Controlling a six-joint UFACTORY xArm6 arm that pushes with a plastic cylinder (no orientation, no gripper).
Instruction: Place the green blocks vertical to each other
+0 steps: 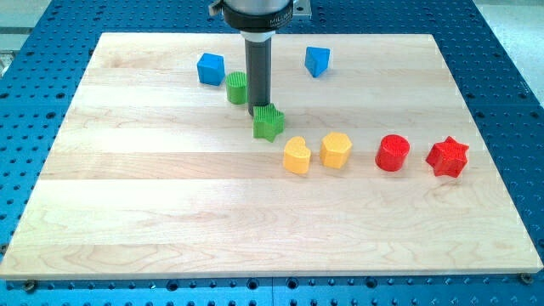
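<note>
**Rod tip between two green blocks**

My tip (257,107), a bare rod holding nothing, touches the green star block (268,123) at its upper-left edge. The green cylinder (237,87) stands just beside the rod, toward the view's upper left.

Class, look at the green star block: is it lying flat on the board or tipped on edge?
Flat. The green star block shows its star-shaped top face upward, resting on the wooden board, with my tip at its upper edge.
</note>
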